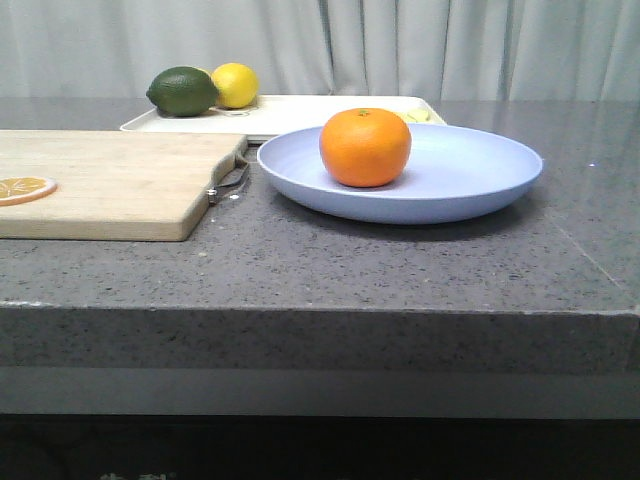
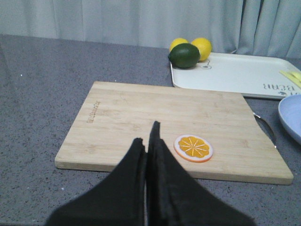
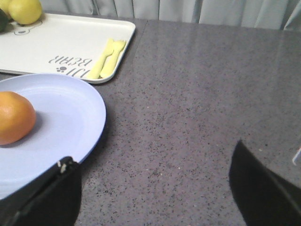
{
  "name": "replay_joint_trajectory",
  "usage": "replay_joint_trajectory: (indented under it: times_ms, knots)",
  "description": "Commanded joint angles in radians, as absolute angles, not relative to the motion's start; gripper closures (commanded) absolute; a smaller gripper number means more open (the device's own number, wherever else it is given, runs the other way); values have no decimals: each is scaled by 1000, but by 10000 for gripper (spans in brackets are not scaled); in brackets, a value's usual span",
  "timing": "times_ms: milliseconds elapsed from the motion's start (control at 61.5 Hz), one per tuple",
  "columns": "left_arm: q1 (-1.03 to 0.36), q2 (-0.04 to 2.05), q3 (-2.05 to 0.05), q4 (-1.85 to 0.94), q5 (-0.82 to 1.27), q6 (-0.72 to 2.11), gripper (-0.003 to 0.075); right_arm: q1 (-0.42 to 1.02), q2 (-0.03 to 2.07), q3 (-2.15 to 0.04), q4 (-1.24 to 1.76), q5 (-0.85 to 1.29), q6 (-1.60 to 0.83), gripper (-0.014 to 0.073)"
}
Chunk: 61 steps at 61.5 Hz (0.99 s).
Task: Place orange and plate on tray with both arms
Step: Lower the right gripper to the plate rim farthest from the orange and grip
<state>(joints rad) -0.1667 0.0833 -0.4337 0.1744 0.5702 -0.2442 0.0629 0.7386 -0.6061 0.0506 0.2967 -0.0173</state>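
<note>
The orange [image 1: 365,146] sits on the pale lavender-blue plate [image 1: 470,180] on the grey counter; both also show in the right wrist view, the orange [image 3: 14,117] on the plate [image 3: 66,117]. The cream-white tray [image 1: 300,108] lies behind the plate; it also shows in the left wrist view [image 2: 235,75] and the right wrist view [image 3: 61,47]. My left gripper [image 2: 146,136] is shut and empty above the near edge of the cutting board. My right gripper [image 3: 150,157] is open and empty over bare counter beside the plate's rim. Neither gripper shows in the front view.
A wooden cutting board [image 1: 110,180] with a flat orange slice [image 2: 193,147] lies left of the plate. A green lime [image 1: 182,91] and yellow lemons [image 1: 235,84] rest on the tray's far corner. A pale yellow fork and knife [image 3: 107,59] lie on the tray's edge. Curtains hang behind.
</note>
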Motion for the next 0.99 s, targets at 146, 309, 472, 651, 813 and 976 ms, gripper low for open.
replay_joint_trajectory:
  times_ms: [146, 309, 472, 651, 813, 976]
  knots:
    - [-163, 58, -451, 180, 486, -252, 738, 62, 995, -813, 130, 311, -18, -48]
    - [-163, 58, -451, 180, 486, -252, 738, 72, 1222, -972, 188, 407, -18, -48]
    - [-163, 58, -451, 180, 486, -252, 738, 102, 1418, -1127, 246, 520, -19, -17]
    - [-163, 58, -451, 180, 486, -252, 738, 150, 1563, -1256, 280, 605, -20, 119]
    - [-163, 58, -451, 180, 486, -252, 738, 152, 1632, -1315, 289, 624, -20, 184]
    - [-163, 58, -451, 180, 486, -252, 738, 152, 1668, -1333, 295, 620, -20, 267]
